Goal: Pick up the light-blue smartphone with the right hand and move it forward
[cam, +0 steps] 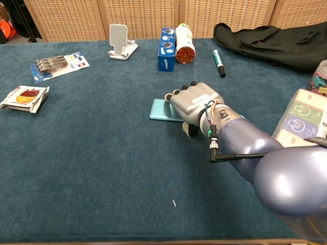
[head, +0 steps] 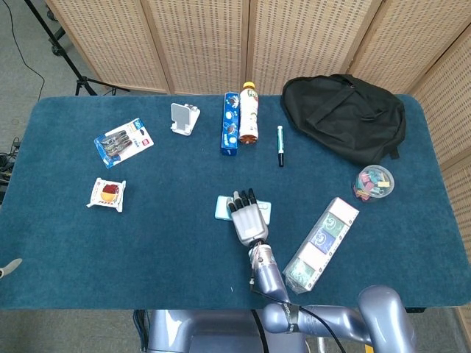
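Note:
The light-blue smartphone (head: 222, 208) is near the table's middle, its left end showing in the chest view (cam: 159, 109). My right hand (head: 249, 219) covers most of it, palm down. In the chest view the right hand (cam: 196, 104) grips the phone, fingers curled over the far edge and the thumb at the near edge. I cannot tell whether the phone is lifted off the cloth. Of my left hand only a small grey tip (head: 9, 268) shows at the left edge of the head view.
Ahead stand a blue cookie box (head: 230, 123), a bottle (head: 249, 112), a green marker (head: 280, 144) and a white phone stand (head: 183, 118). A black backpack (head: 344, 116) fills the back right. A long box (head: 321, 244) and a cup of clips (head: 373, 182) lie to the right.

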Controlling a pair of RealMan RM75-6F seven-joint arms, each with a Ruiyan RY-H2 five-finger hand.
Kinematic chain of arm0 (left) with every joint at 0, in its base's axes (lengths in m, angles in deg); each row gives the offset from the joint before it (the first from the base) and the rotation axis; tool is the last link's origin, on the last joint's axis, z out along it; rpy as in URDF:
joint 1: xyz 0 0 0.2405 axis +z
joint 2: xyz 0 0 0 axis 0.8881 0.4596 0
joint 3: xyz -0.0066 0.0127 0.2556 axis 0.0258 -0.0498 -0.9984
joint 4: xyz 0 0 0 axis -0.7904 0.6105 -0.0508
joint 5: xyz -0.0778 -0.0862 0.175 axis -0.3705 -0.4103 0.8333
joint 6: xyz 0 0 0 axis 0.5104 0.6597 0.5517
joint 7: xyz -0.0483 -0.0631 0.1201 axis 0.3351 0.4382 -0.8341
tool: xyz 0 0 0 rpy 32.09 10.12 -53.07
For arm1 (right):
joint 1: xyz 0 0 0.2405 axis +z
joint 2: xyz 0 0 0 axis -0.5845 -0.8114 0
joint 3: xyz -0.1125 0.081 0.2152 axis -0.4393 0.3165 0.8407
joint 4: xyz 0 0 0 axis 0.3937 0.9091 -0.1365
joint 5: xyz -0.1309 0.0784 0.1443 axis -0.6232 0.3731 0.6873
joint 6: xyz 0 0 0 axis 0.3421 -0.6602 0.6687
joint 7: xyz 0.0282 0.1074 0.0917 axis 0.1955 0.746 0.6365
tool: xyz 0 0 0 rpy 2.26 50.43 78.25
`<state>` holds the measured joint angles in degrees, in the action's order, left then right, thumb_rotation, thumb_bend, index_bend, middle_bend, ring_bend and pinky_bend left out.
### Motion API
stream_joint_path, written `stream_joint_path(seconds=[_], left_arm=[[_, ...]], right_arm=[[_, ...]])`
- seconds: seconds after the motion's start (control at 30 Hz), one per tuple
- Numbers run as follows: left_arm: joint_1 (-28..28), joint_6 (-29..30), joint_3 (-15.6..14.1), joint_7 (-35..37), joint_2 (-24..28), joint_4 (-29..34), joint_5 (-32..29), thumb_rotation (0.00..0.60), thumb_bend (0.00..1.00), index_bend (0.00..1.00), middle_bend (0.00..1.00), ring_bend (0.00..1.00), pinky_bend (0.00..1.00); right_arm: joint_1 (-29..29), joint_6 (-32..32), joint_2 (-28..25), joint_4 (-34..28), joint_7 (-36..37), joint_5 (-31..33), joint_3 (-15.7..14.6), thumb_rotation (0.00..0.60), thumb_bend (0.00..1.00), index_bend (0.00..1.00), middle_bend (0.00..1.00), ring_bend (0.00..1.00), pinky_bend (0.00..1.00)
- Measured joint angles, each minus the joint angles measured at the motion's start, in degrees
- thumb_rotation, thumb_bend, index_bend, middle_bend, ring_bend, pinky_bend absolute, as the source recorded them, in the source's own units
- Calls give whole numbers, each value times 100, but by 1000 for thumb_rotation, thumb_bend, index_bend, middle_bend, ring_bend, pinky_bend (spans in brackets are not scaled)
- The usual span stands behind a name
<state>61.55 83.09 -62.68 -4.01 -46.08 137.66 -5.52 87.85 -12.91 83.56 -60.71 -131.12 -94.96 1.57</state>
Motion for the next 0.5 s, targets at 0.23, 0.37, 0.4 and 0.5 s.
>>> stream_joint_path(seconds=[0.23, 0.37, 0.4, 0.5], left_arm=[[-3, -11, 8, -19, -5, 7, -13, 600, 0, 0, 0, 0, 0], [0, -13, 2, -28, -8, 16, 2, 600, 0, 0, 0, 0, 0], [1, -11, 2, -29, -7, 17, 4, 600, 0, 0, 0, 0, 0], [1, -12, 3, -34, -9, 20, 3, 600, 0, 0, 0, 0, 0]], right_arm=[[-34, 108, -31, 308, 804, -712, -158, 600, 773, 426, 389, 301, 269], [-64, 156, -60, 464, 1281, -1168, -248, 600, 827, 435, 409, 326, 281], [-67, 164, -68, 488, 1346, -1231, -255, 600, 827, 436, 417, 332, 284], [-55, 194, -86, 565, 1503, -1365, -236, 600, 844, 436, 438, 347, 292]])
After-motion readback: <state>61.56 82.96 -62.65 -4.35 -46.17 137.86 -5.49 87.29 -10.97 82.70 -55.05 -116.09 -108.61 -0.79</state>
